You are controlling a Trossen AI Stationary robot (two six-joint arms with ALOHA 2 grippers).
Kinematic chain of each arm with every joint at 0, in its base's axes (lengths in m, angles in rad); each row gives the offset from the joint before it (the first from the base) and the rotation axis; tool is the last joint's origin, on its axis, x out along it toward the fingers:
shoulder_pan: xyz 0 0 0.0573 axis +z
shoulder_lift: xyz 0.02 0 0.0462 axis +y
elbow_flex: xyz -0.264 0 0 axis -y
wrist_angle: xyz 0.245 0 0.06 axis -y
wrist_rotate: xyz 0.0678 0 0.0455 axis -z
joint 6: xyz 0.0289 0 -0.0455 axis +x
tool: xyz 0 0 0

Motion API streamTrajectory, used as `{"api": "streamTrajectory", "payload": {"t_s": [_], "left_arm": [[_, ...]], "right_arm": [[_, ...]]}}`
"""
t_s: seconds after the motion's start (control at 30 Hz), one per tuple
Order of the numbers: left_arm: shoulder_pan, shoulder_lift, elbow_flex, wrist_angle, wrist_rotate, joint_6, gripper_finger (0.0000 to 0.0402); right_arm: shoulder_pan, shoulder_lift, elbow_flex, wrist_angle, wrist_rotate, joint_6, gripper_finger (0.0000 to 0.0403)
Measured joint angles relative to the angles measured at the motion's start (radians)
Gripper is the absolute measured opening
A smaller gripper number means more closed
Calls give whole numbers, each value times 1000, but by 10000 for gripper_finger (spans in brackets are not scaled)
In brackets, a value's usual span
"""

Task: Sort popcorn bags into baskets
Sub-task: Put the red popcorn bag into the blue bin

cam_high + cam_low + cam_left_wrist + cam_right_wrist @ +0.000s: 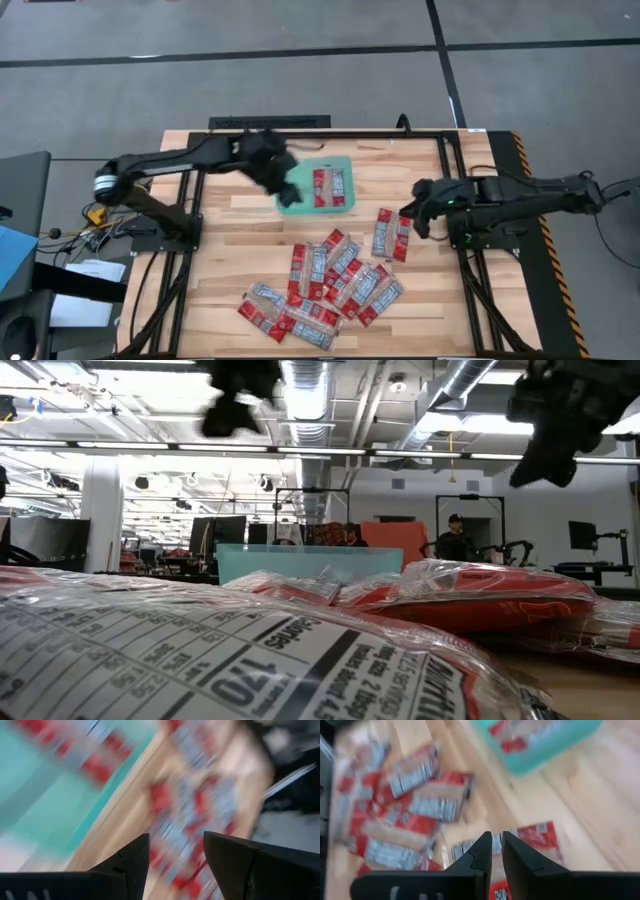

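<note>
Several red popcorn bags with silver panels lie in a loose pile on the wooden table's near middle, and one more bag lies at the right. One bag lies flat in the teal tray at the far middle. My left gripper is open and empty above the tray's left edge. My right gripper is nearly shut and empty, above the table just right of the lone bag; it also shows in the right wrist view.
A black frame runs along the table's left, far and right sides. Bare wood lies between the tray and the pile. In the low view, a bag's label fills the foreground and a person stands far off in the room.
</note>
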Motion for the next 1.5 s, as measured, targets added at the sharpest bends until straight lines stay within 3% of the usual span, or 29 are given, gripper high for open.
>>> {"api": "streamTrajectory", "payload": {"t_s": [0.1, 0.2, 0.4, 0.63, 0.73, 0.93, 1.5], "left_arm": [[-100, -68, 0, -193, -138, -80, 171], [-224, -109, -20, -251, -278, -228, 172], [-399, -122, -121, -227, -365, -472, 214], [-460, -121, -309, 10, -424, -675, 309], [-466, -121, -406, 157, -449, -752, 330], [-471, -92, -537, 369, -470, -839, 331], [-491, 306, -542, 845, -518, -745, 329]], "right_arm": [[35, 74, 0, -3, -19, -9, 67], [63, 137, 0, -5, -18, -11, 67], [77, 231, 1, 0, -17, -14, 67], [77, 291, 1, 16, -18, -73, 79], [76, 302, 2, 16, -18, -86, 93], [75, 302, 2, 18, -18, -102, 119], [76, 301, 2, 54, -17, -45, 144]]}}
